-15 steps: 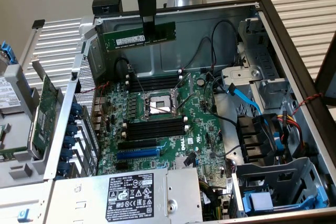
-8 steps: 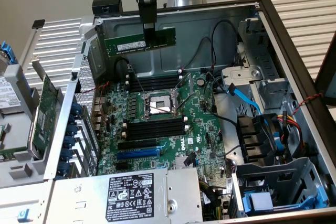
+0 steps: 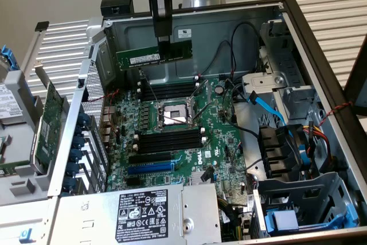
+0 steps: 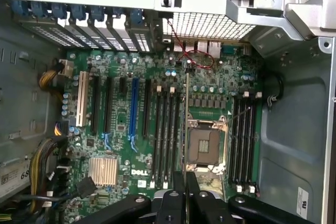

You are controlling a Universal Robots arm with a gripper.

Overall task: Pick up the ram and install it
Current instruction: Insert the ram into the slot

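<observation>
The ram (image 3: 143, 57) hangs level in the air, pinched on its top edge by the closed gripper (image 3: 164, 50), at 12 o'clock from the CPU socket (image 3: 174, 114) and above the far memory slots (image 3: 169, 91). By my judgement the pick-up is done and the carry toward a slot is in hand. Seating would call for the stick's edge lined up along one slot. Its white label is unreadable. The motherboard (image 3: 221, 142) reads "DELL". At 6 o'clock, the power supply (image 3: 92, 213) carries a black label of certification marks.
</observation>
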